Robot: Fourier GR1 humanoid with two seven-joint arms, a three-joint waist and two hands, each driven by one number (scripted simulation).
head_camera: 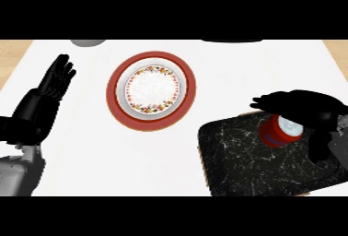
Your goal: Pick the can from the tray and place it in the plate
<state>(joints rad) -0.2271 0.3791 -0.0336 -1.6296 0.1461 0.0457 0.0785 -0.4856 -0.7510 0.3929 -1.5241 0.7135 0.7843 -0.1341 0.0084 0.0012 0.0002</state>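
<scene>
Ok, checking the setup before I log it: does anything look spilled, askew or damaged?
Nothing looks spilled or damaged. The black marbled tray sits slightly askew to the counter's edges. The red can, beneath the right robot hand over the tray, looks tilted. The floral plate lies flat.

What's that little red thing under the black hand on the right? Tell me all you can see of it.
It is a small red cylindrical can with a whitish top, metal by its look. It leans, top showing. It is on the upper right part of the black marbled tray. The black right hand hovers open above it, hiding part of it.
</scene>
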